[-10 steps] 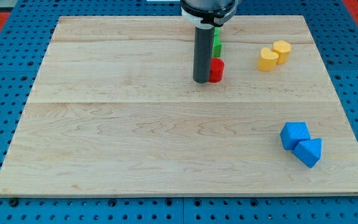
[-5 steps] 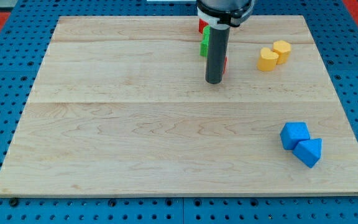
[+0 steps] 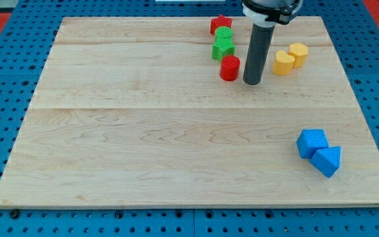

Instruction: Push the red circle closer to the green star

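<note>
The red circle [image 3: 229, 68] is a short red cylinder near the top middle of the wooden board [image 3: 143, 131]. The green star [image 3: 223, 48] lies just above it and slightly left, almost touching it. A second green block [image 3: 224, 33] sits above the star, its shape unclear. My tip [image 3: 252, 81] stands just right of the red circle and a little below it, with a small gap between them.
A red block [image 3: 220, 24] sits at the top of the same column. Two yellow blocks [image 3: 283, 63] [image 3: 299, 53] lie right of my tip. Two blue blocks [image 3: 312, 143] [image 3: 327, 161] lie at the lower right. Blue pegboard surrounds the board.
My tip has moved from the left side of the red circle, across its front, to its right side. The red circle has shifted a little toward the green star.
</note>
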### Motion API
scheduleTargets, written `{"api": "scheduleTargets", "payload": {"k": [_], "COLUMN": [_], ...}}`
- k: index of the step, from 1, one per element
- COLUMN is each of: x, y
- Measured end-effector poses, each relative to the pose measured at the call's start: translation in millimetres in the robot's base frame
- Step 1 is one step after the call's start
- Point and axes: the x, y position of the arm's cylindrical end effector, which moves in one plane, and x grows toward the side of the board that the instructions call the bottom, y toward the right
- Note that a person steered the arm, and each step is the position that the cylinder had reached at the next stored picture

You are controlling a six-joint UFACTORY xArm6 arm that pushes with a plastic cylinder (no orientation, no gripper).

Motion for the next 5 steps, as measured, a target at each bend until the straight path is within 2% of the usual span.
{"api": "scheduleTargets", "payload": {"k": [5], "x": [-6], "y": [-30]}}
